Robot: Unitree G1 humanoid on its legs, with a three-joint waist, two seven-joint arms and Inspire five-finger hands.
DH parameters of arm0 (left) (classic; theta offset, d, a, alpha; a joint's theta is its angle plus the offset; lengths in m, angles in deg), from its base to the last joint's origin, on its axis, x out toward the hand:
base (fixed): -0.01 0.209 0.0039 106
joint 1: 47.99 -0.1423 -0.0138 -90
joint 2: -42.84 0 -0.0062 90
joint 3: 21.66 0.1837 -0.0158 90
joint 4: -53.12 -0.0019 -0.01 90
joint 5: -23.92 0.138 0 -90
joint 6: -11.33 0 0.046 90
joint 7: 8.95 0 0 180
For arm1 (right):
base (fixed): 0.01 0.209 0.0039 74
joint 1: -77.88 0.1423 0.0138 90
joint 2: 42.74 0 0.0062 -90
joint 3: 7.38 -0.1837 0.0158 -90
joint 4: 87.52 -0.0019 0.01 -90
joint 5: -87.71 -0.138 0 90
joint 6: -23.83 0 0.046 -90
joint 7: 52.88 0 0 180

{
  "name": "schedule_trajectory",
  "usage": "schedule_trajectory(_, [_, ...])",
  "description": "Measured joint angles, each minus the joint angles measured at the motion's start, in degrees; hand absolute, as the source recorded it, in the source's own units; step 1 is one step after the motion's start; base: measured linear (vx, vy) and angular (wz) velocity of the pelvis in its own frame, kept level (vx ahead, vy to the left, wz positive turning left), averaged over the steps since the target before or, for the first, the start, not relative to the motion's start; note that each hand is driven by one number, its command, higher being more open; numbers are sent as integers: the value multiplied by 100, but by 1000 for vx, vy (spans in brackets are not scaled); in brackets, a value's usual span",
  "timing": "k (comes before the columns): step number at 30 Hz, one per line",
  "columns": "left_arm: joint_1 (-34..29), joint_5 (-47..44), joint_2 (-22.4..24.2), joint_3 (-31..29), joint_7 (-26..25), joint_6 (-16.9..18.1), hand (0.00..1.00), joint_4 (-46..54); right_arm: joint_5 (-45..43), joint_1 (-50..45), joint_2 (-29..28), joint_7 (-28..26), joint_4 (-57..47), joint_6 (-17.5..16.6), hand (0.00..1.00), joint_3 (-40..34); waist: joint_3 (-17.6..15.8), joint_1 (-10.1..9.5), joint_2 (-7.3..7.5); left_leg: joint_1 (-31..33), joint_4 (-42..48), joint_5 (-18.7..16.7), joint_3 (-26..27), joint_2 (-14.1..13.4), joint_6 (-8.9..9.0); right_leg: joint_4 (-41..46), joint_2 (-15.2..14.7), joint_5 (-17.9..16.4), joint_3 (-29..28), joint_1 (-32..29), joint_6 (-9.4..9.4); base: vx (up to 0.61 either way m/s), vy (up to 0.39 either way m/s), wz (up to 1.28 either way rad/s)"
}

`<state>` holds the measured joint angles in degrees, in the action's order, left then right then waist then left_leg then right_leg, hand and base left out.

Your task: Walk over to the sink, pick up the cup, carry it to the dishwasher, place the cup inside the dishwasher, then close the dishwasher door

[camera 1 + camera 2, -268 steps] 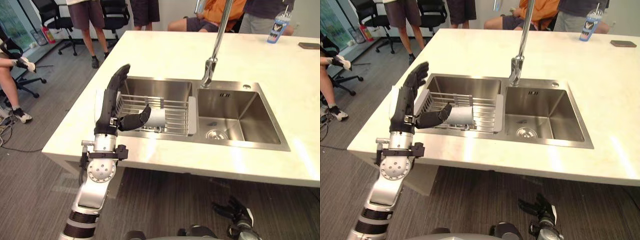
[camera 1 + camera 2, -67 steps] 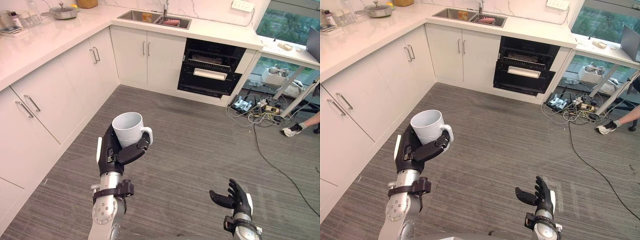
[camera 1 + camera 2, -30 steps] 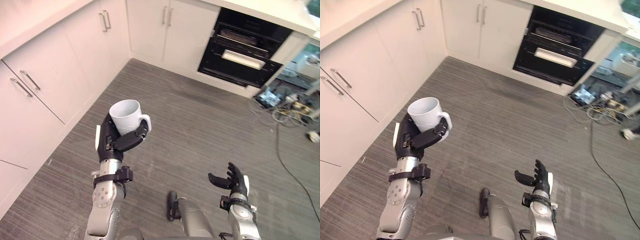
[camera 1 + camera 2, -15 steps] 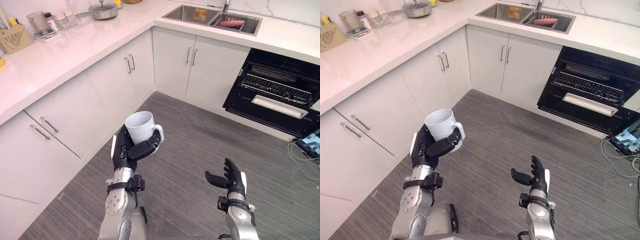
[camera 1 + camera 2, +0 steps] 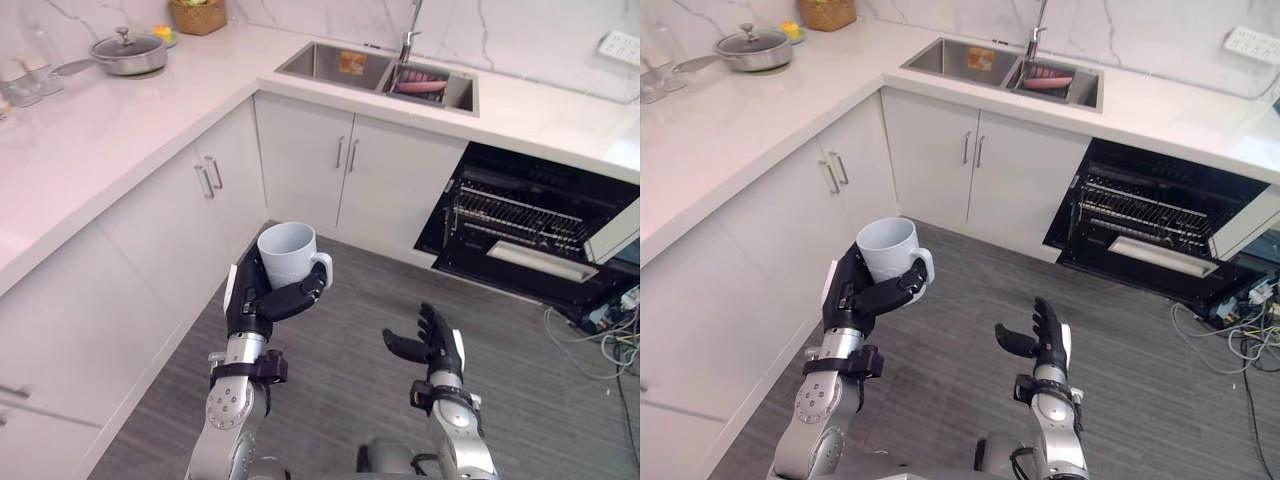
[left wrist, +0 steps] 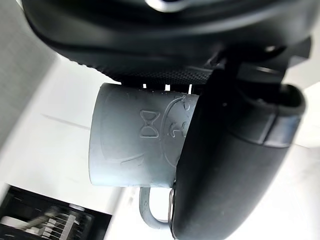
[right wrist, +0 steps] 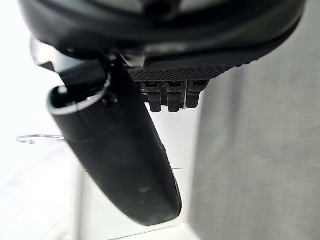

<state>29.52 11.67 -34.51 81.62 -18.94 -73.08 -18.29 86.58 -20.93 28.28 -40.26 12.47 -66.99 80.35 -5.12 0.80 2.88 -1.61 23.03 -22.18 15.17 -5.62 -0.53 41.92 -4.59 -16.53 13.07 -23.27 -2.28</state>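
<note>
Kitchen, mid-carry: I am gripping the white cup (image 5: 287, 254) upright in my left hand (image 5: 254, 303), fingers and thumb curling round its body, handle pointing toward my right side, above the grey floor (image 5: 350, 400). My right hand (image 5: 437, 346) is hovering lower, fingers loosely spread, grasping nothing. Ahead, the dishwasher (image 5: 520, 220) is standing open under the counter, racks showing, beside the white cabinets (image 5: 345, 180) below the sink (image 5: 310, 68).
</note>
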Motion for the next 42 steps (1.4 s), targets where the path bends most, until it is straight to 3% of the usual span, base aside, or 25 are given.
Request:
schedule_trajectory(2, [25, 39, -1, -79, -3, 39, 30, -10, 22, 8, 4, 40, -181, -58, 90, 1, 90, 19, 95, -422, -423, -56, 149, 102, 168, -1276, 141, 449, 425, -86, 224, 569, -22, -9])
schedule_trajectory(3, [21, 99, 25, -94, -3, 54, 30, -125, 40, 3, 70, 129, -216, -88, 90, -18, 166, 134, 77, -732, -671, -71, 28, 116, 281, -1423, 230, 1218, 423, 49, 816, 557, -24, 16])
schedule_trajectory(5, [26, 129, 174, -107, 13, 20, 30, -400, 82, 4, 149, 257, -291, -62, 90, -82, 254, 183, -205, -889, -630, 71, -91, -129, 563, -1242, 346, 981, 542, 216, 1002, 720, -42, 14])
schedule_trajectory(7, [14, 203, 496, -185, -11, -18, 30, -659, 152, -159, 182, 368, -733, -57, 90, -57, 146, 323, -170, -806, 446, 670, -261, -94, 624, 2, -18, 660, 889, 60, 1217, 684, -117, 16])
schedule_trajectory(8, [-35, 221, 565, -164, -5, -29, 30, -710, 192, -311, 176, 370, -928, -94, 90, -43, 216, 290, -288, -633, 1100, 795, -299, -244, 615, -287, 110, 540, 900, 220, 999, 313, -195, 12])
schedule_trajectory(9, [-126, 230, 561, -135, 40, -4, 30, -629, 265, -520, 103, 434, -1415, -140, 90, 51, 182, 289, -386, -146, 2753, 1221, -343, -627, 539, -1369, 445, 553, 967, 842, 1085, 252, -161, -56])
schedule_trajectory(10, [-194, 239, 469, -38, 67, -4, 30, -600, 310, -513, 193, 486, -1603, -220, 90, 66, 268, 111, -750, 381, 3796, 1125, -445, -1061, 510, -1615, 911, 516, 733, 1169, 1105, 309, -86, -77])
schedule_trajectory(11, [-213, 241, 408, -42, 89, -5, 30, -592, 321, -477, 170, 508, -1622, -236, 90, 94, 290, 65, -779, 636, 4086, 1034, -473, -1130, 488, -1719, 1007, 492, 621, 1316, 1143, 502, 10, -104])
schedule_trajectory(12, [-241, 237, 380, -73, 112, -6, 30, -587, 334, -446, 97, 546, -1638, -259, 90, 172, 237, 15, -625, 1084, 4232, 842, -427, -1139, 242, -1955, 1029, 476, 391, 1645, 1166, 514, -2, -80])
schedule_trajectory(13, [-276, 233, 409, -106, 112, -6, 30, -572, 346, -463, 64, 547, -1687, -260, 90, 206, 171, -21, -503, 1474, 3979, 629, -394, -1137, 120, -2217, 1016, 478, 173, 1951, 1162, 489, -17, -72])
schedule_trajectory(15, [-370, 233, 432, -151, 114, -19, 30, -571, 350, -476, 100, 540, -1708, -260, 90, 215, 168, -74, -495, 1825, 3005, 464, -407, -1075, 158, -2485, 1014, 480, -157, 2300, 1159, 488, 73, -92])
schedule_trajectory(17, [-419, 238, 442, -177, 113, -30, 30, -571, 351, -475, 155, 541, -1701, -255, 90, 228, 143, -172, -453, 2021, 1652, 480, -922, -589, 275, -2657, 886, 397, -658, 2577, 1009, 474, 202, -103])
schedule_trajectory(19, [-437, 284, 428, -194, 101, -30, 30, -572, 351, -461, 229, 534, -1625, -268, 90, 214, 133, -136, -436, 2006, 631, 726, -1514, -167, 485, -2654, 763, 244, -946, 2687, 738, 318, 225, -75])
schedule_trajectory(20, [-477, 336, 410, -188, 100, -29, 30, -576, 350, -445, 290, 521, -1461, -257, 90, 179, 167, -154, -476, 1936, 328, 1309, -1771, -12, 451, -2596, 703, 64, -1220, 2760, 497, 490, 377, -118])
schedule_trajectory(21, [-537, 351, 326, -203, 97, -41, 30, -578, 348, -502, 249, 495, -1377, -195, 90, 172, 239, -187, -364, 1813, 447, 1377, -1540, 57, 368, -2428, 545, -140, -1516, 2788, 319, 432, 321, -109])
schedule_trajectory(25, [-542, 431, 157, -215, 3, -44, 30, -574, 349, -528, 138, 428, -1417, -188, 90, 277, 273, -168, -205, 1554, 738, 802, -708, 63, 90, -1703, 205, -275, -1855, 2443, -53, 419, 299, -109])
schedule_trajectory(27, [-545, 440, 66, -217, -36, -44, 30, -569, 355, -523, 91, 312, -1472, -188, 90, 509, 220, -189, -179, 909, 519, 489, -238, 0, 30, 65, -89, -140, -1393, 1716, -493, 250, 181, -110])
schedule_trajectory(30, [-538, 443, 16, -212, -137, -29, 30, -503, 365, -514, 47, 206, -1593, -192, 90, 730, 241, -107, -180, 335, 384, 176, 158, -193, 96, 912, -414, -361, -496, 1003, -144, 211, 52, -77])
schedule_trajectory(34, [-478, 443, -12, -293, -190, 30, 30, -645, 364, -177, 94, 120, -1457, -247, 90, 751, 283, -45, -97, -15, 99, 67, 567, -339, 334, -258, -549, -270, 686, 389, 148, 241, -71, -56])
schedule_trajectory(35, [-445, 444, -25, -367, -196, 33, 30, -770, 364, -56, 103, 108, -1352, -256, 90, 753, 321, 4, -35, -87, 67, 20, 634, -303, 437, -908, -499, 255, 954, 415, 449, 377, -85, -38])
schedule_trajectory(36, [-310, 452, 57, -434, -207, 15, 30, -1180, 362, 37, 249, 107, -1171, -265, 90, 722, 318, 60, -273, -173, 29, -19, 537, -463, 530, -1131, -254, 416, 987, 592, 582, 468, -92, -47])
schedule_trajectory(37, [-251, 459, 182, -453, -214, -10, 30, -1410, 362, 59, 365, 103, -1070, -255, 90, 712, 312, 35, -426, -264, -53, 45, 455, -578, 549, -1351, -17, 430, 944, 709, 605, 477, -88, -45])
schedule_trajectory(39, [-232, 552, 317, -549, -223, -74, 30, -1562, 360, -17, 465, 95, -1025, -201, 90, 677, 278, 80, -454, -279, 309, 291, 357, -728, 603, -1677, 189, 425, 903, 1048, 614, 406, -104, -32])
schedule_trajectory(41, [-253, 551, 398, -576, -222, -111, 30, -1590, 350, -139, 462, 113, -1102, -200, 90, 639, 212, 141, -447, 73, 1847, 774, 132, -968, 585, -2204, 327, 437, 768, 1754, 594, 333, -64, -26])
schedule_trajectory(42, [-257, 552, 417, -575, -221, -110, 30, -1560, 348, -159, 462, 116, -1157, -201, 90, 639, 210, 110, -466, 166, 2218, 733, 111, -1029, 577, -2325, 355, 438, 679, 1901, 591, 265, 48, -63])
